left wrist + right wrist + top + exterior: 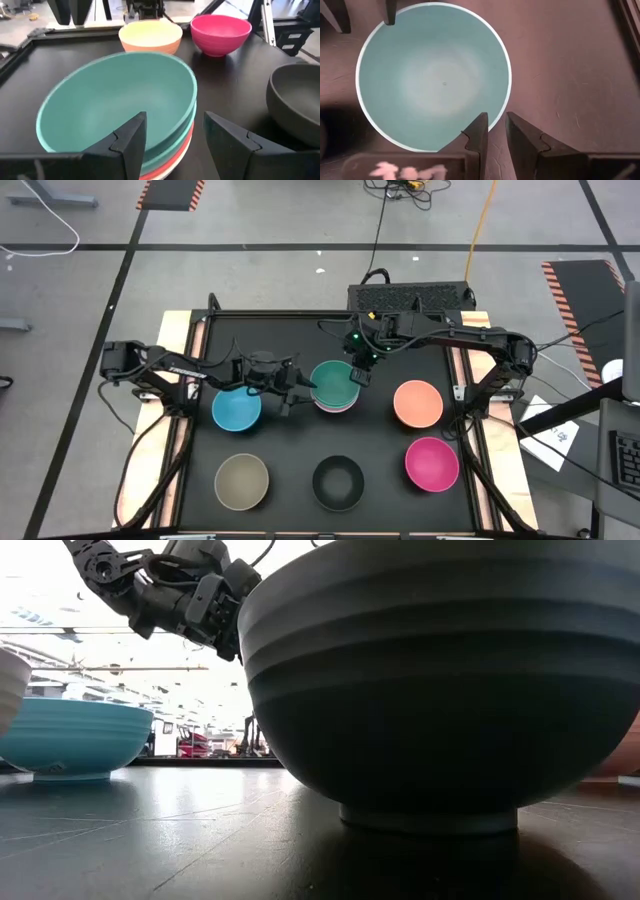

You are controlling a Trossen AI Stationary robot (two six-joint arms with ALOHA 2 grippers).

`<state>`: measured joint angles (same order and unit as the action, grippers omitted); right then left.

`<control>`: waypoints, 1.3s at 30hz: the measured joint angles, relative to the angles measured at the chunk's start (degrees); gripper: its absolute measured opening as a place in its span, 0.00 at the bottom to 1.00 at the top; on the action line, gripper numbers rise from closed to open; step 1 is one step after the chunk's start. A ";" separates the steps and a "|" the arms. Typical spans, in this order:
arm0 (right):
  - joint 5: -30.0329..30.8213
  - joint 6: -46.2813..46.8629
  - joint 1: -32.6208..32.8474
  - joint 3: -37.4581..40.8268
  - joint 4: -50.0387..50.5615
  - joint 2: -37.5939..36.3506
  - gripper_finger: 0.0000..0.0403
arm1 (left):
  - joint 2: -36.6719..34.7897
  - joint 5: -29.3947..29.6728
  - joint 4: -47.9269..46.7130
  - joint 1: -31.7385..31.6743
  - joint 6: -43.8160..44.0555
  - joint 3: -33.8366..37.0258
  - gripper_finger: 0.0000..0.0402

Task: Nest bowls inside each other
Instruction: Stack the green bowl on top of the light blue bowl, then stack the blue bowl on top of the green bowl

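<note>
Five single bowls — plus one stack (334,385) of perhaps four; both hands (293,393) (358,372) parted.

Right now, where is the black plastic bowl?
In the high view, the black plastic bowl sits at the table's near edge, between the tan bowl and magenta bowl.

Both grippers crowd the green stack (333,385) at centre: left gripper (298,392) on its left, right gripper (358,373) at its right rim. Bare mat (385,485) lies between the near bowls.
</note>
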<state>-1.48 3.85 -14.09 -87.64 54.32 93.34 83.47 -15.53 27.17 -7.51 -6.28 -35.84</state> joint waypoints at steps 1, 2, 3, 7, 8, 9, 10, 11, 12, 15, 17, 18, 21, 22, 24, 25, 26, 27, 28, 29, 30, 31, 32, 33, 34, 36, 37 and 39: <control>0.02 -0.01 0.00 0.00 -0.06 0.00 0.15 | -0.06 0.00 0.05 0.00 -0.02 -0.02 0.49; 0.02 -0.01 0.00 0.00 -0.19 0.00 0.15 | -0.06 0.00 -0.06 0.00 -0.04 -0.02 0.49; 0.04 0.01 0.00 0.00 -0.35 0.00 0.15 | 0.01 0.00 -0.14 0.00 0.04 -0.02 0.49; 0.13 0.00 0.00 0.00 -0.63 0.00 0.15 | -0.01 0.00 -0.48 0.00 0.84 -0.02 0.49; 0.13 0.01 0.00 0.00 -0.64 0.00 0.15 | -0.01 0.00 -0.81 0.00 0.84 -0.02 0.49; 0.13 0.01 0.00 0.00 -0.73 0.00 0.15 | 0.01 0.00 -1.00 0.00 0.84 -0.02 0.49; 0.13 0.01 0.00 0.00 -0.87 0.00 0.15 | 0.00 0.00 -1.11 0.00 0.89 -0.02 0.49; 0.15 0.01 0.00 0.00 -1.00 0.00 0.15 | -0.01 0.01 -1.20 0.00 1.05 -0.02 0.49; 0.15 0.01 0.00 0.00 -1.00 0.00 0.15 | -0.01 0.00 -1.29 0.00 1.28 -0.02 0.49; 0.15 0.00 0.00 0.00 -1.03 0.00 0.15 | -0.01 0.00 -1.60 0.00 1.50 -0.02 0.49; 0.15 -0.01 0.00 0.00 -1.08 0.00 0.15 | -0.01 0.00 -1.90 0.00 1.51 -0.02 0.49; 0.15 -0.01 0.00 0.00 -1.16 0.00 0.15 | -0.01 0.00 -1.97 0.02 1.60 -0.02 0.49; 0.15 -0.01 0.00 0.00 -1.63 0.00 0.15 | -0.01 0.04 -1.98 0.36 1.88 -0.02 0.49; 0.15 -0.01 0.00 0.00 -1.79 0.00 0.15 | -0.01 0.07 -1.98 0.47 1.81 -0.02 0.49; 0.15 -0.09 0.00 0.00 -1.84 0.00 0.15 | -0.01 0.56 -2.00 0.57 1.14 -0.02 0.49; 0.15 -0.14 0.00 0.00 -1.82 0.00 0.15 | -0.01 0.77 -2.00 0.57 0.74 -0.02 0.49; 0.15 -0.24 0.00 0.00 -1.84 0.00 0.15 | -0.01 1.42 -1.89 0.55 0.23 -0.02 0.49; 0.18 -0.42 0.00 0.00 -1.84 0.00 0.15 | -0.05 2.23 -1.68 0.55 -0.35 -0.02 0.49; 0.20 -0.60 0.00 0.00 -1.81 0.00 0.15 | -0.54 2.91 -1.71 0.52 -0.95 -0.02 0.49; 0.20 -0.91 0.00 0.00 -1.78 -0.10 0.15 | -1.49 3.80 -1.97 0.52 -1.75 0.00 0.49; 0.22 -1.35 -0.06 0.00 -1.62 -0.32 0.15 | -2.48 4.42 -1.58 0.52 -2.50 0.00 0.49; 0.54 -1.71 -0.14 0.00 -1.41 -0.64 0.15 | -3.61 4.99 -1.06 0.52 -3.29 -0.06 0.49; 1.47 -1.92 -0.15 0.00 -1.26 -1.15 0.15 | -5.07 5.09 -1.55 0.52 -3.86 -0.06 0.49; 2.63 -2.26 -0.15 0.00 -1.12 -1.76 0.15 | -6.81 5.13 -2.71 0.52 -4.22 -0.04 0.49; 3.74 -2.58 -0.19 0.00 -0.93 -2.57 0.15 | -8.77 5.27 -3.24 0.52 -4.41 -0.01 0.49; 4.87 -2.90 -0.29 0.00 -0.23 -4.50 0.15 | -13.47 6.04 -4.72 0.52 -4.62 -0.04 0.49; 4.76 -2.99 -0.33 0.00 -0.08 -5.58 0.15 | -16.37 6.53 -6.75 0.52 -4.58 -0.04 0.49; 4.66 -3.14 -0.35 0.88 -0.65 -8.45 0.15 | -22.09 8.22 -10.81 0.52 -4.58 -0.04 0.49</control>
<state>3.18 0.71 -14.44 -86.76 53.68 84.89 61.39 -7.31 16.36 -6.98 -10.86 -35.88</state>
